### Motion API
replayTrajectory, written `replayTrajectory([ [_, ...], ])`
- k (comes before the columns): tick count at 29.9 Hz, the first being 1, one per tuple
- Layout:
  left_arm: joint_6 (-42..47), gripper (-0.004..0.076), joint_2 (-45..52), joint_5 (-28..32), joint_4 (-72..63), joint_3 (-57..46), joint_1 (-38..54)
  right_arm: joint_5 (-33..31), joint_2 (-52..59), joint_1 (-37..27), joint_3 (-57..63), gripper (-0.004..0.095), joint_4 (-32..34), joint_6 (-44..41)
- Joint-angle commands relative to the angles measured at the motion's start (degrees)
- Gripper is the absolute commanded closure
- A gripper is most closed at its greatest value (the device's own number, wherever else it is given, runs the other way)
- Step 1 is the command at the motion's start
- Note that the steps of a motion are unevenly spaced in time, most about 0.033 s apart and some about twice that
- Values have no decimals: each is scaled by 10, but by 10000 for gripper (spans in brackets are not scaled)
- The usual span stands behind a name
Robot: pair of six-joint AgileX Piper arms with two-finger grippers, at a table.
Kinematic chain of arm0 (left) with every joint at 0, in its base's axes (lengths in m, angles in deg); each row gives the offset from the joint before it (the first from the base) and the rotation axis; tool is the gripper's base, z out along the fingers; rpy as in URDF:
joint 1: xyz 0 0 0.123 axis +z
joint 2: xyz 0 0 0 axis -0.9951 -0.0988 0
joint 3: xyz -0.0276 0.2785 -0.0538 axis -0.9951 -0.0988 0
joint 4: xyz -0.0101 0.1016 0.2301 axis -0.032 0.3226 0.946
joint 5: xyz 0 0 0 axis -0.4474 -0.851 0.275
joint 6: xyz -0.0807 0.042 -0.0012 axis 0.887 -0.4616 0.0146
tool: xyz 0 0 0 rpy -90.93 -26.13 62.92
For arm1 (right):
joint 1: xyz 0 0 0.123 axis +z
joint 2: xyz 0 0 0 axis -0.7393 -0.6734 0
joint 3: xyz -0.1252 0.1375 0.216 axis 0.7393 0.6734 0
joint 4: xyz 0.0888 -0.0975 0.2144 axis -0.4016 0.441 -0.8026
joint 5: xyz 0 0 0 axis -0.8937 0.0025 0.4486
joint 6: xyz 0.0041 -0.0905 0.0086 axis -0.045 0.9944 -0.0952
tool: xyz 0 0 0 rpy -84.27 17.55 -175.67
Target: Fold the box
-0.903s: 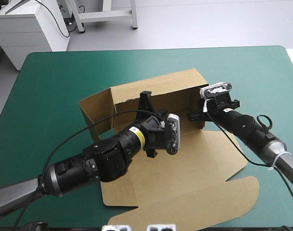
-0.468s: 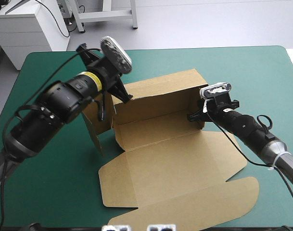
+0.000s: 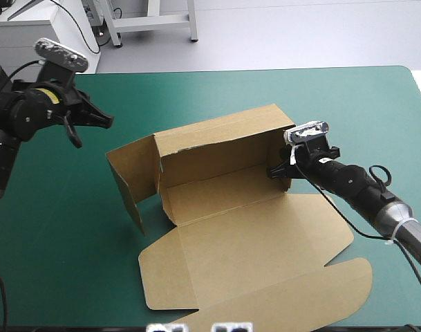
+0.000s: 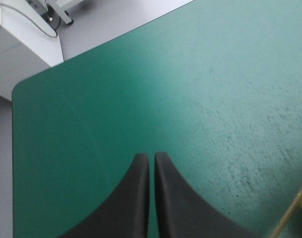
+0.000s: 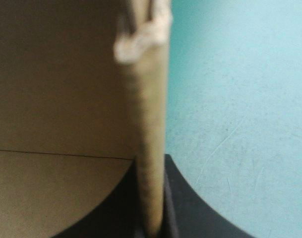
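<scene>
The brown box (image 3: 224, 200) is found near the middle of the table (image 3: 376, 104), slightly toward its right edge, and only half formed. The back wall (image 3: 217, 142) is raised, the left flap (image 3: 131, 176) is splayed outward on its edge, and the lid panel (image 3: 265, 256) is laid flat toward the near edge. The right gripper (image 3: 278, 170) is clamped on the right end wall (image 3: 285, 145) — in the right wrist view the board (image 5: 151, 124) is seen pinched edge-on between the black fingers (image 5: 190, 208), which are all but closed on it. The left gripper (image 3: 99, 119) is held raised over the far left corner, well apart from the box, its fingers (image 4: 131, 198) drawn together to a narrow slit with nothing between them. The board is judged to be light and stiff, bending readily only along its creases, and easily slid across the teal-green cover if pushed from one side alone. Hold is best taken at a panel's free edge — probably the splayed left flap, with the opposite wall steadied.
</scene>
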Motion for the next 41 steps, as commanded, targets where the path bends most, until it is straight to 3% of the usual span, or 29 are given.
replayTrajectory([
  [1,-15,709,44,26,-80,-17,59,12,22,-1,-22,928,-12,-7],
  [6,-17,710,107,51,-91,-124,92,9,22,-1,-22,928,-12,-7],
  [12,-2,710,199,143,-95,-283,93,-15,22,-1,-22,928,-11,-4],
  [18,2,710,273,199,-94,-401,93,-91,22,-1,-22,926,52,-19],
  [21,2,716,302,215,-92,-426,93,-138,22,-1,-29,926,144,-120],
  [26,2,717,332,209,-81,-437,93,-260,22,-1,-85,926,410,-367],
  [29,2,717,332,204,-66,-439,93,-340,22,-1,-137,926,503,-457],
  [31,2,717,332,205,-64,-439,93,-387,22,-1,-172,926,536,-481],
  [37,2,717,332,207,-64,-439,93,-551,-20,-1,-292,928,546,-493],
  [41,2,717,332,207,-64,-439,93,-588,-79,-1,-345,928,554,-487],
])
